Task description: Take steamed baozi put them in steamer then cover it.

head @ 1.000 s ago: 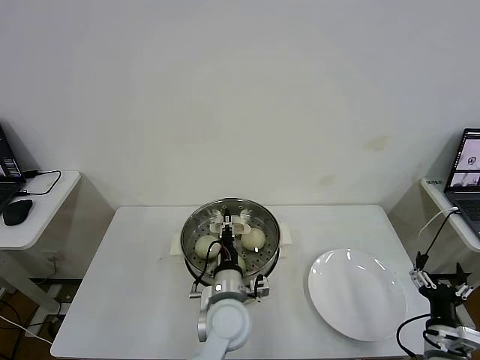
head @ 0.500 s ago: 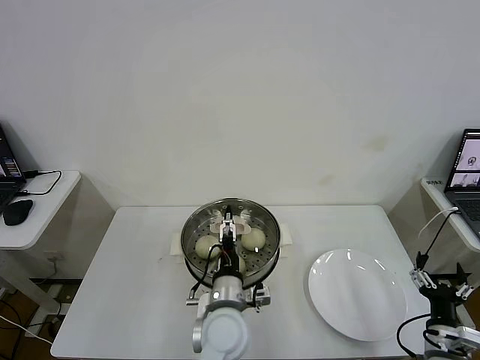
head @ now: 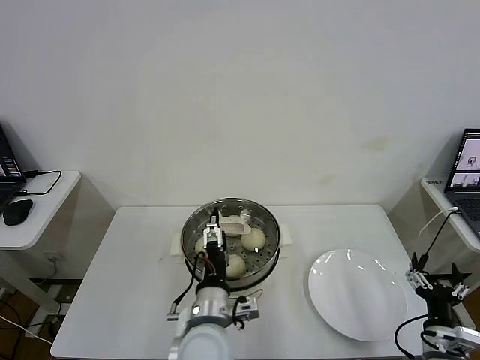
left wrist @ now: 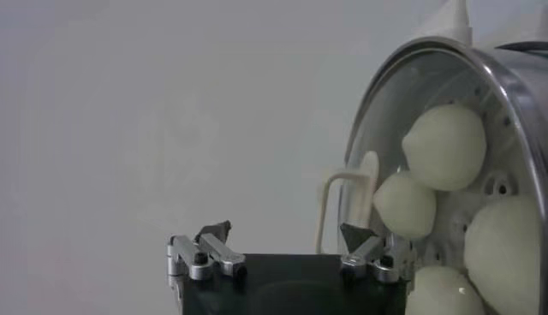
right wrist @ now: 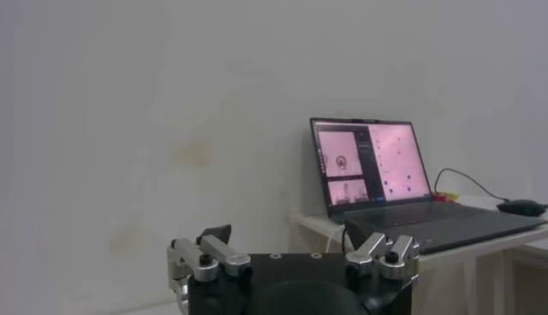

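The steamer [head: 270, 241] stands mid-table with the clear glass cover [head: 244, 206] resting on it. The cover's cream handle [head: 235, 223] is free. Several baozi show through the glass, two of them [head: 253, 238] [head: 235, 265] in plain sight. My left gripper [head: 212, 235] is open and empty, just left of the handle above the cover. In the left wrist view the left gripper [left wrist: 285, 241] is open beside the handle [left wrist: 347, 201], with baozi [left wrist: 443, 145] behind the cover's rim [left wrist: 514, 81]. My right gripper [head: 439, 283] is parked open at the table's right front corner and also shows open in its wrist view [right wrist: 295, 246].
An empty white plate [head: 358, 294] lies on the table right of the steamer. A side table [head: 45, 206] with a mouse [head: 18, 212] stands to the left. A laptop [head: 469, 176] sits on a shelf to the right and shows in the right wrist view [right wrist: 377, 171].
My left gripper was at the cover's handle; it has come off it, moved left and drawn back. The cover stays on the steamer. The right arm has not moved.
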Tool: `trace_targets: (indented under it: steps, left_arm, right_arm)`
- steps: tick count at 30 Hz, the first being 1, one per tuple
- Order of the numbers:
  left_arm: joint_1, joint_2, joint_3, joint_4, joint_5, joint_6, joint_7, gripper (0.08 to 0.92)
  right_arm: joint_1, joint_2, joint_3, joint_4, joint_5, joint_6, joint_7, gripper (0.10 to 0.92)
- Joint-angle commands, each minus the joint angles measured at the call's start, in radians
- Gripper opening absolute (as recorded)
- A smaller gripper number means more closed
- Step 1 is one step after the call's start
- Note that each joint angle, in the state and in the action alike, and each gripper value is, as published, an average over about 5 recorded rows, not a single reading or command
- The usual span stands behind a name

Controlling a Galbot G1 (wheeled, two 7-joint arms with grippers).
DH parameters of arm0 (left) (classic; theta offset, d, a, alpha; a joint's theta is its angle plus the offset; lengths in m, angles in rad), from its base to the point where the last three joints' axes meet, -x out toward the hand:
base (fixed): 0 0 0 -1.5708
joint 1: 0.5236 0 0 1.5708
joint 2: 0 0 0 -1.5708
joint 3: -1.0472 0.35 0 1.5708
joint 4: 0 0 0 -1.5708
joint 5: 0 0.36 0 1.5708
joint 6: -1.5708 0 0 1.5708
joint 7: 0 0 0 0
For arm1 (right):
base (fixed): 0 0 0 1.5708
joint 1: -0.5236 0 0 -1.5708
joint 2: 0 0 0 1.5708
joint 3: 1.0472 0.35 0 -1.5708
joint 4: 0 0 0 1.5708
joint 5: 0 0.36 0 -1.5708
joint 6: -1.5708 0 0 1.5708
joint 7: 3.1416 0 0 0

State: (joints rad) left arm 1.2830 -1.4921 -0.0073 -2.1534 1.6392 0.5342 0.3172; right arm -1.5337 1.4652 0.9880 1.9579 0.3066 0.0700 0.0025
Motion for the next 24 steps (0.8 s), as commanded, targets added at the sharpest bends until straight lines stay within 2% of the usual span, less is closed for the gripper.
trace_targets:
  steps: [1,3,6,9,12,18,24]
  left_arm:
    - [0.141,0.128,-0.163,-0.27,-0.338,-0.003,-0.086,0.823]
    - [0.156,0.149,-0.272,-0.273,-0.552,-0.035,-0.184,0.823]
    - [0.185,0.147,-0.475,-0.233,-0.896,-0.182,-0.278,0.823]
    - [0.224,0.133,-0.655,-0.171,-1.181,-0.362,-0.266,0.823]
    - [0.27,0.122,-0.776,-0.105,-1.382,-0.484,-0.239,0.823]
    - [0.358,0.09,-0.868,-0.029,-1.514,-0.604,-0.236,0.823]
    - [0.424,0.076,-0.861,-0.016,-1.563,-0.554,-0.2,0.823]
  right_arm:
    - [-0.039,-0.077,-0.081,0.033,0.07,-0.078,-0.002,0.823]
    - [-0.045,-0.109,-0.108,0.04,0.084,-0.101,-0.004,0.823]
    - [-0.048,-0.143,-0.152,0.044,0.095,-0.113,-0.008,0.823]
    - [-0.05,-0.163,-0.194,0.037,0.094,-0.114,-0.012,0.823]
    - [-0.052,-0.173,-0.232,0.02,0.087,-0.108,-0.013,0.823]
    - [-0.044,-0.173,-0.282,-0.021,0.074,-0.074,-0.005,0.823]
    - [-0.059,-0.178,-0.291,-0.005,0.053,-0.169,0.017,0.823]
